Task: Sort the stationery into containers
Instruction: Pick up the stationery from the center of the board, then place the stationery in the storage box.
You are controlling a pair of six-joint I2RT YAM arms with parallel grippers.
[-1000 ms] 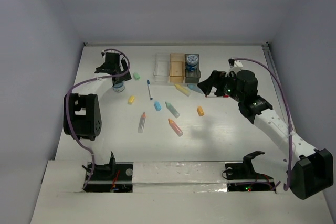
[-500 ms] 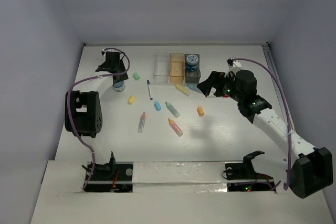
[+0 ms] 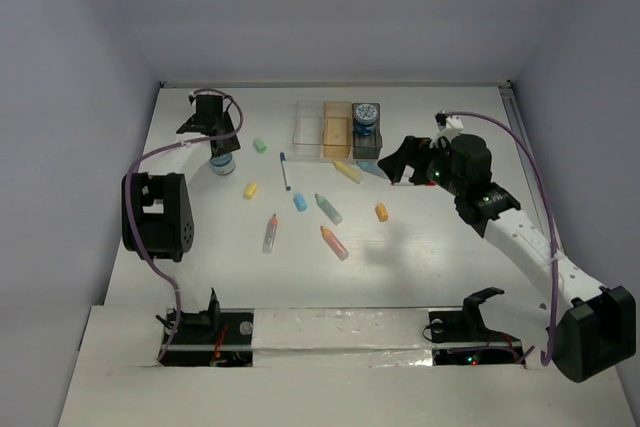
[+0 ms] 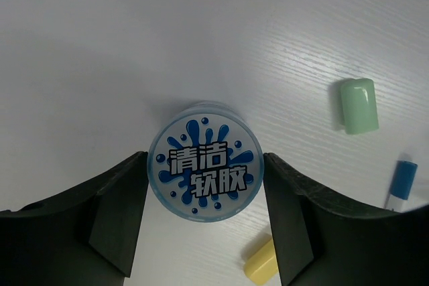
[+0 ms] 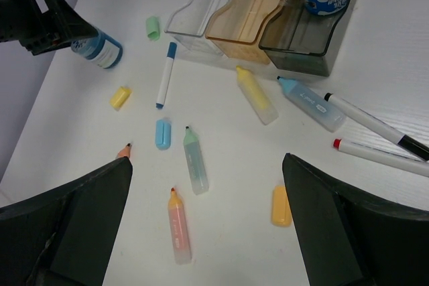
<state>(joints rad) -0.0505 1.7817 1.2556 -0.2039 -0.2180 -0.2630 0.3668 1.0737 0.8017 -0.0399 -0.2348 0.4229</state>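
Observation:
My left gripper (image 4: 204,169) is shut on a round blue-white roll (image 4: 204,161) with a splash label, one finger pressed to each side; from above the roll (image 3: 222,161) shows at the table's far left. The three joined containers stand at the back: clear (image 3: 308,127), orange (image 3: 337,128) and dark grey (image 3: 366,142), with a second roll (image 3: 366,115) in the grey one. My right gripper (image 3: 400,162) hovers open to their right, nothing between its fingers. Below it lie a green marker (image 5: 196,163), a pink marker (image 5: 178,229) and an orange cap (image 5: 281,205).
Loose on the table are a green cap (image 3: 260,145), a blue-capped pen (image 3: 285,170), a yellow cap (image 3: 250,189), a blue cap (image 3: 300,201), a yellow marker (image 3: 347,171) and an orange-tipped marker (image 3: 270,233). Two thin pens (image 5: 375,155) lie right of the grey bin.
The left jaws have closed onto the roll, and gripper and roll have shifted slightly left and back. The right arm has barely moved.

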